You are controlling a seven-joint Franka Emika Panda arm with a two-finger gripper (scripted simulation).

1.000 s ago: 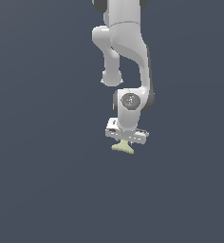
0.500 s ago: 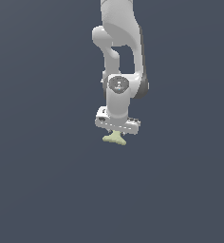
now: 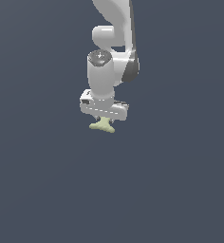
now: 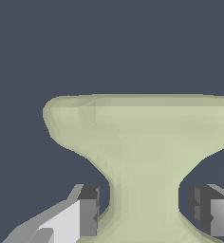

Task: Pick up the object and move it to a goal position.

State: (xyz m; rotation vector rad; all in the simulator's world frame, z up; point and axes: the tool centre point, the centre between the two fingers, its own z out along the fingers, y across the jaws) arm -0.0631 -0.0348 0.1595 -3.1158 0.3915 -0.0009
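The object [image 3: 102, 126] is a small pale yellow-green piece with a narrow waist and flared ends. It hangs just below the white hand of the arm in the exterior view, off the dark surface. My gripper [image 3: 103, 119] is shut on the object. In the wrist view the object [image 4: 142, 128] is large and close. One flared end spreads wide, and the narrow waist runs between my gripper [image 4: 144, 218] fingers. A dark finger pad [image 4: 88, 216] stands on one side of the waist, the other pad [image 4: 212, 216] on the opposite side.
The white arm [image 3: 109, 66] reaches down from the top of the exterior view. Around it lies only a uniform dark blue-grey ground [image 3: 180, 190]. No goal marker shows in either view.
The gripper has moved toward the exterior view's left and upward over the last second, carrying the object with it. The wrist has turned somewhat.
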